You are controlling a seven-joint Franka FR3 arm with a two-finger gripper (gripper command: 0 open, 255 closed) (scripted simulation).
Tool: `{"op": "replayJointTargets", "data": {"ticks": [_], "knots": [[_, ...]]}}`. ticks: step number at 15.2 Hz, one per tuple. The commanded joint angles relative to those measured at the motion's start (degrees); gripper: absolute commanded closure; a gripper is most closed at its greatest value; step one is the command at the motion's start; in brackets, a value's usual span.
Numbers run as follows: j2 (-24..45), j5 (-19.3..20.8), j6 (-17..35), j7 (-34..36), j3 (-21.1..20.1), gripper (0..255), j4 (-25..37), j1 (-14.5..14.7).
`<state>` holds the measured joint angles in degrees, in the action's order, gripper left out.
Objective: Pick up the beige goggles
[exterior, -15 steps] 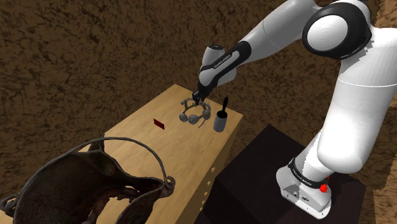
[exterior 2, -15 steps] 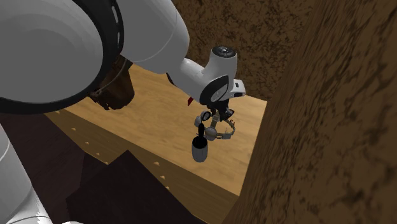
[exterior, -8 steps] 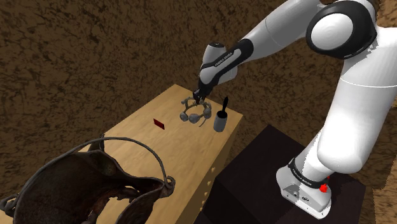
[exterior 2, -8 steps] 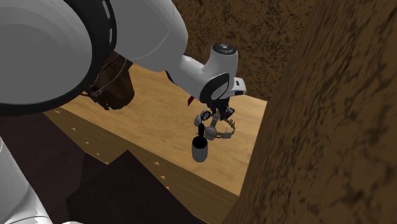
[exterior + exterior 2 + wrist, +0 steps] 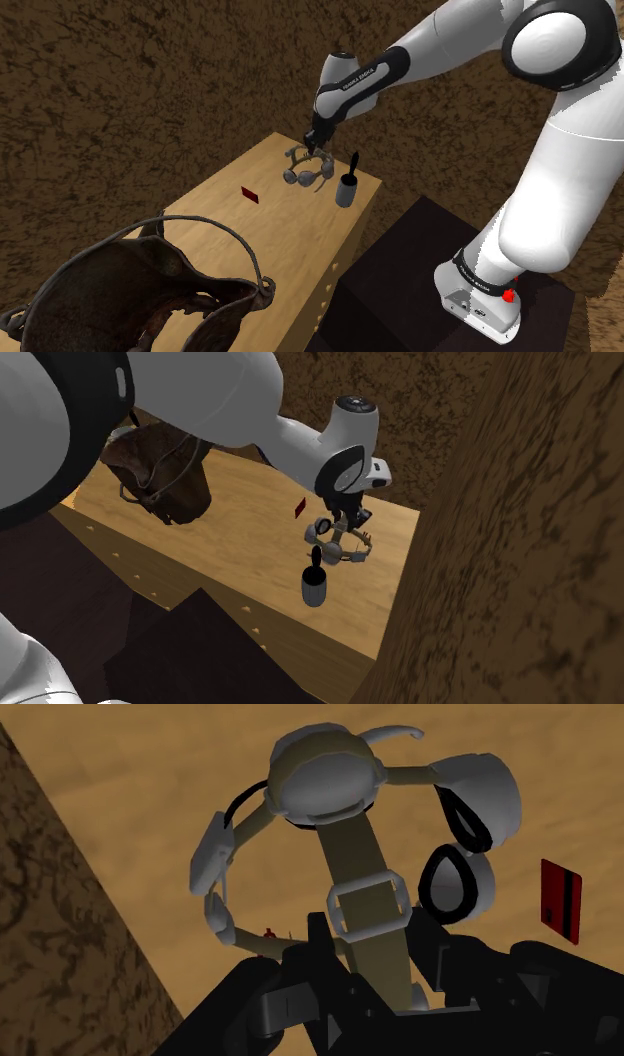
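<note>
Nearest in the shoulder view, at its lower left, a dark bag (image 5: pixel 130 300) w/ looped handles sits on the near end of a light wood table (image 5: pixel 260 260). The dark box stand (image 5: pixel 420 245) is at that view's lower right, next to the table. The white arm (image 5: pixel 440 50) reaches up & left over the far end.

Mid-table, towards the far end, a small red card (image 5: pixel 249 194) lies flat, apart from everything else. Further on, near the table's edge on the shoulder view's right, stands a grey cup (image 5: pixel 346 190) w/ a black stick poking out the top.

Goggles (image 5: pixel 307 171) are just beyond the cup on the shoulder view's left, over the table's far corner. They hang straight below the gripper (image 5: pixel 316 141), apparently off the wood, tho contact can't be ruled out. In the wrist view the fingers (image 5: pixel 300 994) are closed in on the beige buckled strap, pinching it btwn them. The grey lens & pale side pieces dangle past the tips, table surface behind. The second exterior view has the goggles (image 5: pixel 340 542) under the hand, above & just behind the cup (image 5: pixel 315 588).

Farthest: mottled brown wall (image 5: pixel 150 80) behind the table.
</note>
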<state>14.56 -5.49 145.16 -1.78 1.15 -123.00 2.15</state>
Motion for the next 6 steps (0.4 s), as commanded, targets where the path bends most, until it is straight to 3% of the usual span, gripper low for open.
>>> {"op": "replayJointTargets", "data": {"ticks": [1,6], "knots": [[-1.16,0.2,-1.49,0.23,0.07,255,0.35,0.06],[-2.75,0.47,-3.65,0.51,0.15,255,0.92,0.1]]}}
